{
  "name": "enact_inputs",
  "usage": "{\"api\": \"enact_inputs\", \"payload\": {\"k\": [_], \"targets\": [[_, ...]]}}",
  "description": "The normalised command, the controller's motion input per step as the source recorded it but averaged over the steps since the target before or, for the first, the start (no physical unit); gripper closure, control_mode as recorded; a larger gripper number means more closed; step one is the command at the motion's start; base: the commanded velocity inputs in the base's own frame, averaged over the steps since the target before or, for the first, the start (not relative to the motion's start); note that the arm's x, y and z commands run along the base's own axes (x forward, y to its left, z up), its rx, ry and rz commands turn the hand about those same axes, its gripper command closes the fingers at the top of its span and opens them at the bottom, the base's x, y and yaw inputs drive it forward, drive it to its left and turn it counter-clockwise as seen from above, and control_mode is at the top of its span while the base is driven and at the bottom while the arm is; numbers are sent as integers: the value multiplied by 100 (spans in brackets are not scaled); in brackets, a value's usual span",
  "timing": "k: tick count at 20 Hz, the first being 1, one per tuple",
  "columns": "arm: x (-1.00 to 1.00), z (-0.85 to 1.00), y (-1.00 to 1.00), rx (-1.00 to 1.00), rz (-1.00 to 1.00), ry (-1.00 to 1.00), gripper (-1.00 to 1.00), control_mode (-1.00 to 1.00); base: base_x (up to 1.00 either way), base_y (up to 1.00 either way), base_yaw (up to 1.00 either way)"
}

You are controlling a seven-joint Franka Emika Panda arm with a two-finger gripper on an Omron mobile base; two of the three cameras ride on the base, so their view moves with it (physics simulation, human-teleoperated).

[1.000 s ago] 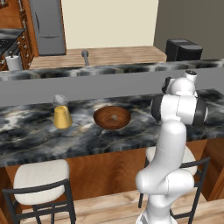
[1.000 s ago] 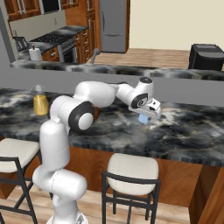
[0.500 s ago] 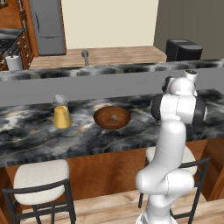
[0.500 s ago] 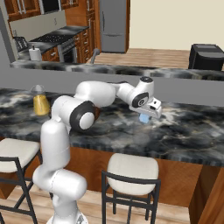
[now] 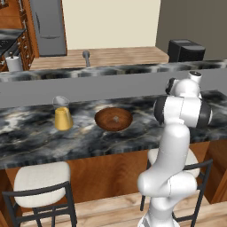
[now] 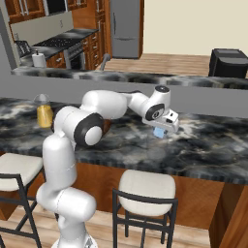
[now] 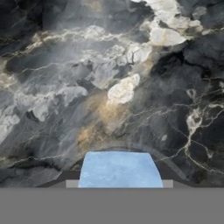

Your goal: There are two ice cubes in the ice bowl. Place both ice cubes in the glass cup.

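Little has moved; ice cube (image 6: 158, 132) sits half-hidden in the jaws.

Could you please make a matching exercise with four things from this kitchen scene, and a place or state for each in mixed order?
Things:
1. ice cube
2. ice bowl
3. glass cup
4. gripper

Places or states:
A. stands on the counter, lower part yellow-orange
B. sits between the finger tips, above the dark marble
C. rests on the counter, to the right of the glass in the left base view
D. shut on a pale blue cube, well away from the bowl

Pairs: 1-B, 2-C, 3-A, 4-D
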Motion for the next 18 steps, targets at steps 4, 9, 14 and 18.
{"api": "enact_inputs", "payload": {"k": [4, 9, 14, 18], "targets": [[-14, 0, 0, 0, 0, 0, 100, -100, 0, 0, 0], [-8, 0, 0, 0, 0, 0, 100, -100, 0, 0, 0], [0, -5, 0, -2, 0, 0, 100, -100, 0, 0, 0], [0, -16, 0, -5, 0, 0, 100, -100, 0, 0, 0]]}}
